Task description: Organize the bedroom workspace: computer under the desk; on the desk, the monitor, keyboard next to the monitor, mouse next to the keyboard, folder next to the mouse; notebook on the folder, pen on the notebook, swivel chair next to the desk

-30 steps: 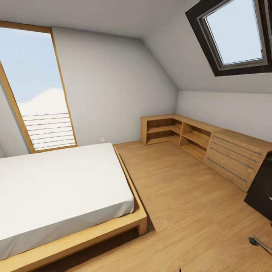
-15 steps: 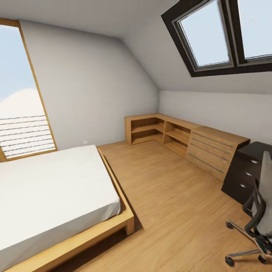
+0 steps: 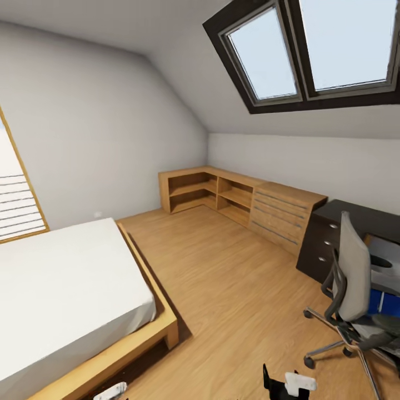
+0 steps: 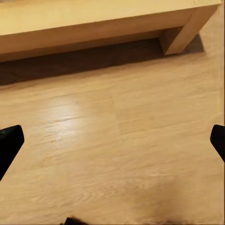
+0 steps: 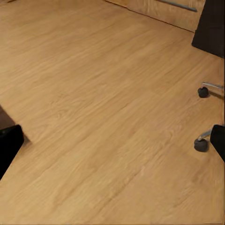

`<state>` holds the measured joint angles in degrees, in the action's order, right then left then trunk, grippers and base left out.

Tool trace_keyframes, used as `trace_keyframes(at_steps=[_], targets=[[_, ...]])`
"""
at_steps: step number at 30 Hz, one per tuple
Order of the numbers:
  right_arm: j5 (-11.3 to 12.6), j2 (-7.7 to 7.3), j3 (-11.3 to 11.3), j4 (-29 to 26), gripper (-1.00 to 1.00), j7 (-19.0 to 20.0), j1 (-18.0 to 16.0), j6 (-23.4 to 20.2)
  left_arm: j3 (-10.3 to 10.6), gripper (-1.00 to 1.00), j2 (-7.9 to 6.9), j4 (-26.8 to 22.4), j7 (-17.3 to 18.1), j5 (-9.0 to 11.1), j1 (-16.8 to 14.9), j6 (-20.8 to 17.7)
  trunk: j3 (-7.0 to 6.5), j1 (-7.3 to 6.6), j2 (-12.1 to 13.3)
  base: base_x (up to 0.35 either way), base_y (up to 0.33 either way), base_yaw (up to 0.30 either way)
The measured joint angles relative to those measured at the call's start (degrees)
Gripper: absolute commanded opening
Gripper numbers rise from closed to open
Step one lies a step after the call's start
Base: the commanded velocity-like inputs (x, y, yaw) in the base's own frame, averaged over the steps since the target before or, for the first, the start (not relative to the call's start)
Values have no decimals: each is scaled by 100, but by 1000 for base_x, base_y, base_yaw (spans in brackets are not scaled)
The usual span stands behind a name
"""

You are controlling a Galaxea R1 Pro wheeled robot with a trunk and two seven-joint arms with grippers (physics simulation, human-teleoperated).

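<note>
1. The swivel chair (image 3: 355,300) stands at the near right of the bedroom, on the wood floor (image 3: 239,289), its grey back turned toward the room and its chrome base spreading onto the boards.
2. The table (image 3: 361,219) sits just behind the chair against the right wall, with a dark drawer unit (image 3: 319,247) under its glossy black top.
3. A bright blue patch, the folder (image 3: 383,304), shows past the chair's back at seat height; whether it lies on the seat cannot be told.
4. The right pincer (image 5: 112,140) hangs over bare floor with its two black fingertips (image 5: 9,143) spread wide and nothing between them; two of the chair's casters (image 5: 200,144) lie just beside its right fingertip, and a dark corner of the drawer unit shows farther off.
5. In the head view part of the right arm (image 3: 289,384) shows at the near edge, low and to the left of the chair's base, well apart from the folder.
6. The left pincer (image 4: 112,140) is likewise spread wide and empty, pointed down at the floor near the corner leg of the low wooden bed (image 4: 178,33).
7. The bed (image 3: 66,294) fills the near left of the room; a light wooden dresser (image 3: 244,203) runs along the far wall up to the table.
</note>
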<state>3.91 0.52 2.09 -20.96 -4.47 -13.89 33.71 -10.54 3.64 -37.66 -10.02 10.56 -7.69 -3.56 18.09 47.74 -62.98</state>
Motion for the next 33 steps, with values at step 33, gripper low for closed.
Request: trace_keyframes(at_steps=[33], targets=[[510,54,-14,1282,100,50,-776,-146,964,100,15,1908,-55,-857,-149,2682,110,0,0,1,8,-258]])
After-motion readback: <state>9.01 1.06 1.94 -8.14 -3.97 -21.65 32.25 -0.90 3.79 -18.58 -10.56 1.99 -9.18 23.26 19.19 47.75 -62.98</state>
